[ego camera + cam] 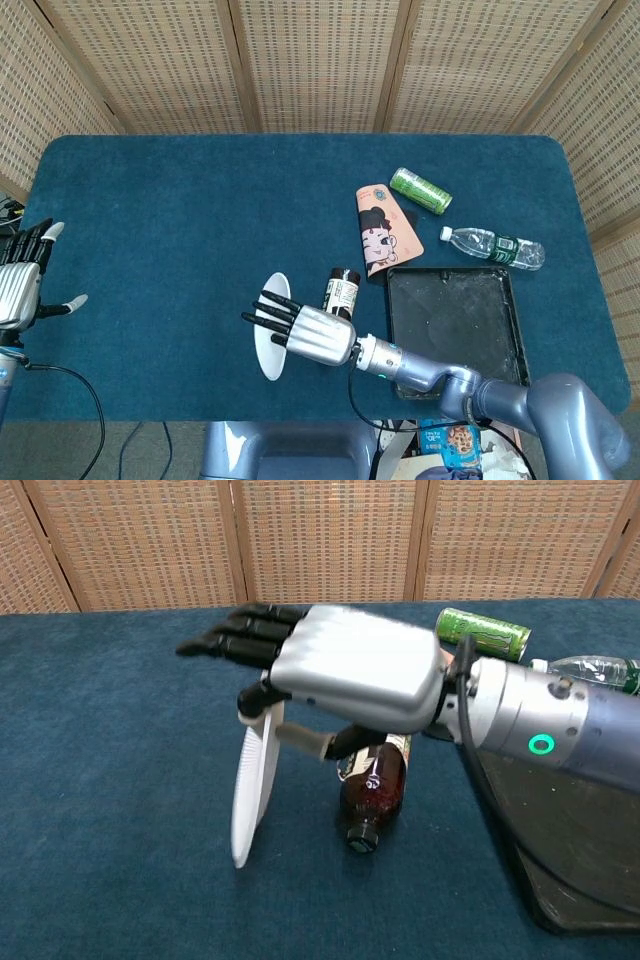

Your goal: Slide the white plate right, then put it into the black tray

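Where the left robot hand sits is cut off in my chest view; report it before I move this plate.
Observer: The left robot hand is by the left edge of the table, fingers apart, holding nothing.
Operator: Describe the whole black tray; I see only part of it.
Observer: The black tray holds no objects, only whitish smears on its floor.
Operator: My right robot hand blocks the path. Report what lies there.
Observer: The brown bottle lies between the white plate and the tray, with bare cloth between the bottle and the tray's left rim.
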Controlling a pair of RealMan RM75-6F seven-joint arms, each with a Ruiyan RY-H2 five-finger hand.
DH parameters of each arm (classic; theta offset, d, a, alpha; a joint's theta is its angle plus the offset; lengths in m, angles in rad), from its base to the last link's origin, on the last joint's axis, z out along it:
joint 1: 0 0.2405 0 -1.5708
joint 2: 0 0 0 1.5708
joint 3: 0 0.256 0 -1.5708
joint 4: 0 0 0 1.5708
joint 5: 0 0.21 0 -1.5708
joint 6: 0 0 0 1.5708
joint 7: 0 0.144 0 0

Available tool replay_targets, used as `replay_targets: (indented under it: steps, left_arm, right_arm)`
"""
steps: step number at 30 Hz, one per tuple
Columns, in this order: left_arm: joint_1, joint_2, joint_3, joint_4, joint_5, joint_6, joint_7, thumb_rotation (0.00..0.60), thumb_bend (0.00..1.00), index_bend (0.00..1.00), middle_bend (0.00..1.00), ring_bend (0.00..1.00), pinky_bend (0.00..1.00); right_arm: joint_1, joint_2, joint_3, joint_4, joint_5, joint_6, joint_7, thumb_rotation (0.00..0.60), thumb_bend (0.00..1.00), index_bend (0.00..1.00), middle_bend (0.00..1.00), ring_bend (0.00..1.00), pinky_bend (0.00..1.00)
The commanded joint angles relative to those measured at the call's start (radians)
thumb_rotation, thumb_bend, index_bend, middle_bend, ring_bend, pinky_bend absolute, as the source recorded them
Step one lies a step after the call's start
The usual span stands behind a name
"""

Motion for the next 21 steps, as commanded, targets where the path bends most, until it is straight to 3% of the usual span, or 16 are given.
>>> replay_targets:
  steps: [1, 5, 12, 16, 21]
  left_arm:
    - [0.0, -0.002, 0.002, -0.002, 0.005, 0.0, 0.004, 0.6, 0.0, 0.0, 0.0, 0.0, 0.0]
    - [0.002, -0.005, 0.006, -0.01, 0.015, 0.002, 0.014, 0.6, 0.0, 0.0, 0.0, 0.0, 0.0]
    - [0.002, -0.012, 0.013, -0.02, 0.035, 0.005, 0.037, 0.6, 0.0, 0.0, 0.0, 0.0, 0.0]
    - [0.004, -0.014, 0.017, -0.031, 0.045, 0.009, 0.047, 0.6, 0.0, 0.0, 0.0, 0.0, 0.0]
    - [0.007, -0.013, 0.022, -0.05, 0.062, 0.018, 0.059, 0.6, 0.0, 0.0, 0.0, 0.0, 0.0]
  right_arm:
    - [-0.017, 0.091, 0.045, -0.076, 0.026, 0.066, 0.01, 0.6, 0.59, 0.65, 0.03, 0.0, 0.04]
    - [-0.067, 0.222, 0.06, -0.151, 0.061, 0.128, 0.029, 0.6, 0.59, 0.65, 0.03, 0.0, 0.04]
    - [-0.186, 0.395, 0.023, -0.18, 0.097, 0.23, 0.078, 0.6, 0.59, 0.65, 0.03, 0.0, 0.04]
    - [-0.262, 0.432, -0.013, -0.112, 0.109, 0.293, 0.132, 0.6, 0.59, 0.66, 0.03, 0.0, 0.04]
    - [-0.348, 0.405, -0.057, 0.032, 0.134, 0.343, 0.232, 0.6, 0.59, 0.66, 0.03, 0.0, 0.04]
